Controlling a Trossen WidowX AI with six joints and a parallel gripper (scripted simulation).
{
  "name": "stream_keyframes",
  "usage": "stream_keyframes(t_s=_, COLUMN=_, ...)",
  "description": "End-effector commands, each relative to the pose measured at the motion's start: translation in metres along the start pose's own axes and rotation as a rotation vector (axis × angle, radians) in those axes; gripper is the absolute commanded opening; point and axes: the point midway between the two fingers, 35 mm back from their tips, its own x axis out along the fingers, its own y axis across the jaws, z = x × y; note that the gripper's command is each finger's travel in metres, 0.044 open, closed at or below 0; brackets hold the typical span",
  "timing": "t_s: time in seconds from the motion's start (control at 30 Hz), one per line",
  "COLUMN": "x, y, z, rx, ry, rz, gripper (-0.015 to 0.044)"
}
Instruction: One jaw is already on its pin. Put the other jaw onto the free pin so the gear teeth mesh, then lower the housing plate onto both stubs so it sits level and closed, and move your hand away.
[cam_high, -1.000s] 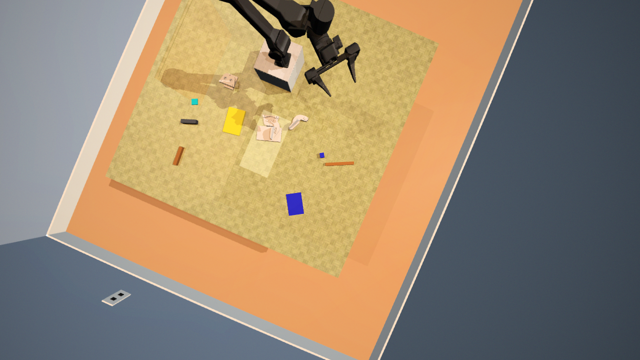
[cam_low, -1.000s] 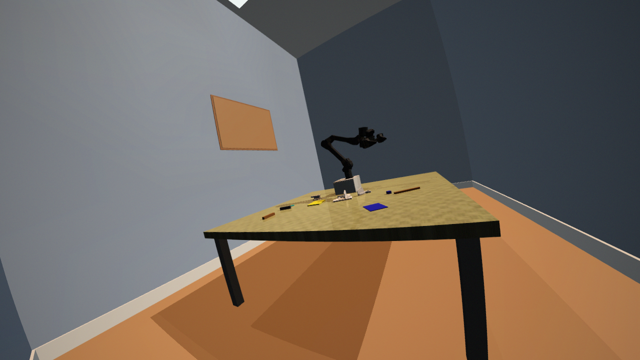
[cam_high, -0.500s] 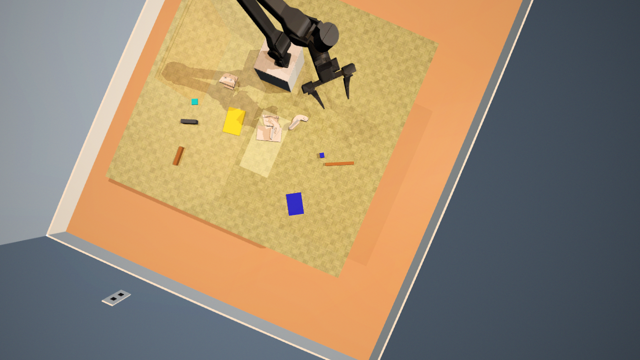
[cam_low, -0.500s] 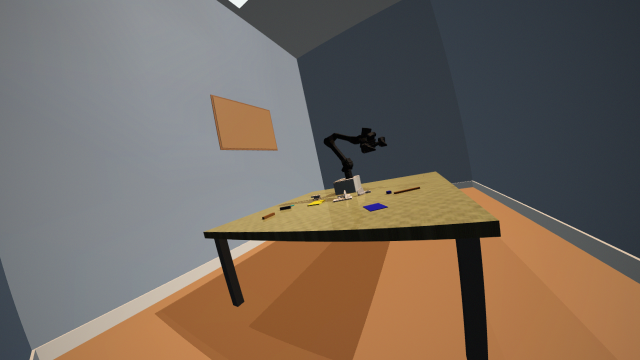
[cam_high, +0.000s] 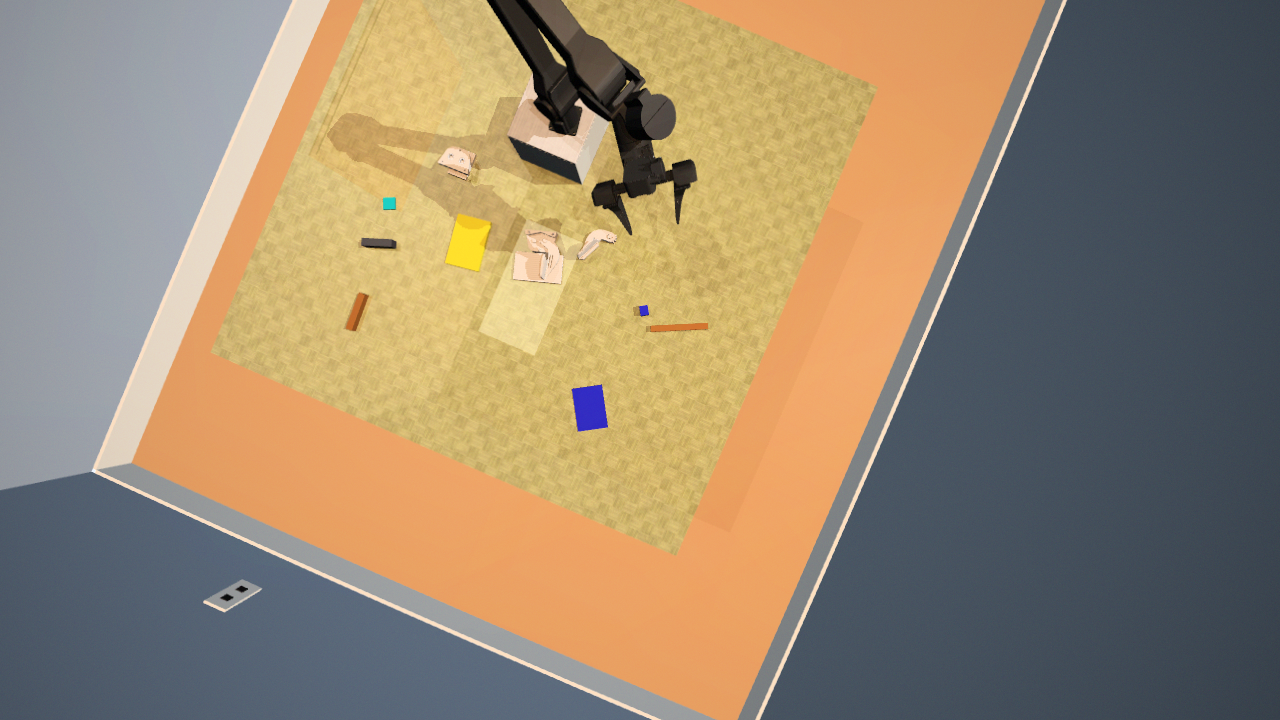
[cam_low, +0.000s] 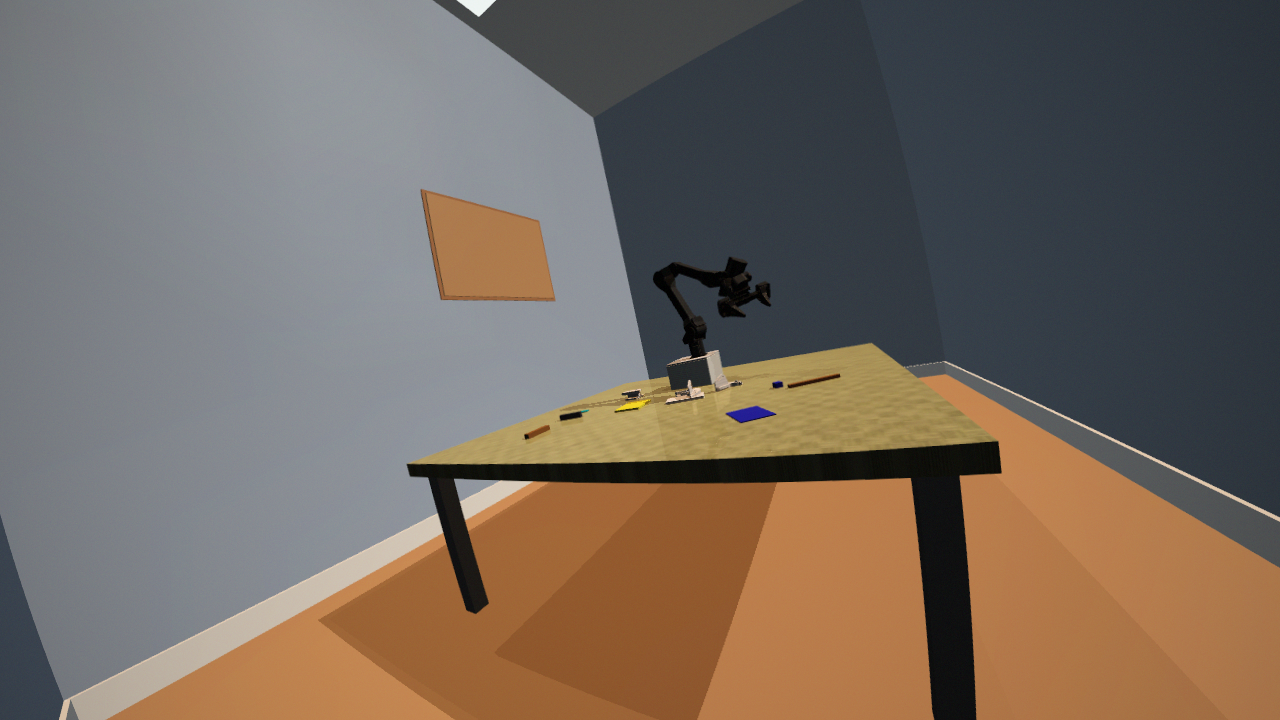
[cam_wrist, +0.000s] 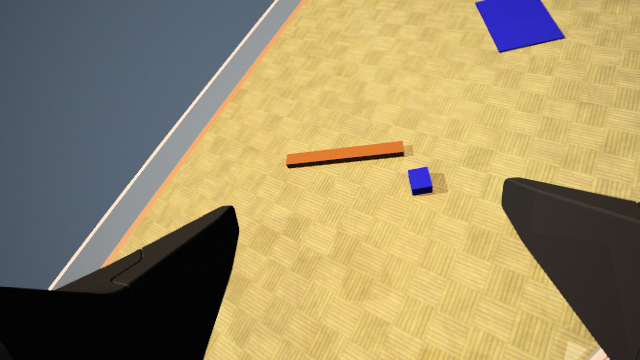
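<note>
A pale base plate lies mid-table with one pale jaw standing on it. The free pin and the gear teeth are too small to make out. A loose curved pale jaw lies just right of the base in the top view. The pale housing plate appears to be the part lying apart, left of the arm's pedestal. My gripper is open and empty, high above the table, with the loose jaw mostly outside the wrist view.
A yellow plate lies left of the base. Beyond it are a cyan block, a black block and a brown block. A blue cube, an orange bar and a blue plate lie elsewhere.
</note>
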Motion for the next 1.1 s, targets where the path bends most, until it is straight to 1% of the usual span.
stream_keyframes(t_s=0.0, x=0.007, y=-0.009, z=-0.003, rx=0.035, ry=0.042, rz=-0.029, gripper=0.0440)
stream_keyframes(t_s=0.53, x=0.030, y=-0.057, z=-0.026, rx=0.199, ry=0.248, rz=-0.187, gripper=0.0440)
stream_keyframes(t_s=1.07, x=0.038, y=-0.104, z=-0.053, rx=0.411, ry=0.446, rz=-0.354, gripper=0.0440)
